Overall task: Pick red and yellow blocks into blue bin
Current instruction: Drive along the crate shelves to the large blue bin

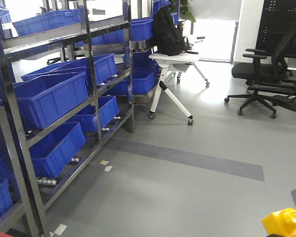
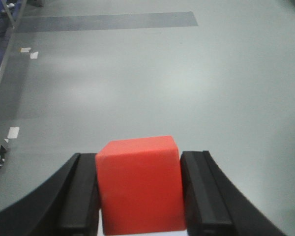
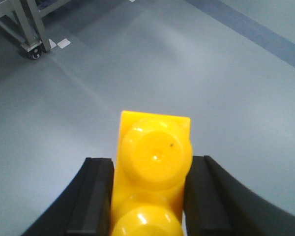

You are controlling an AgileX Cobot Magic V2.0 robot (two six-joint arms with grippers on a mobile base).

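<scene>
Between your left fingers [image 2: 78,196] the red cube [image 2: 139,184] is clamped, between your right fingers [image 3: 96,196] the yellow brick [image 3: 155,169], long axis along them, both over floor [image 2: 187,73] with blue bins in view on the rack at the left.

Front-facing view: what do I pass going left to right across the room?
Metal rack holding blue crates → white folding table with a black backpack on it → black office chair.
</scene>
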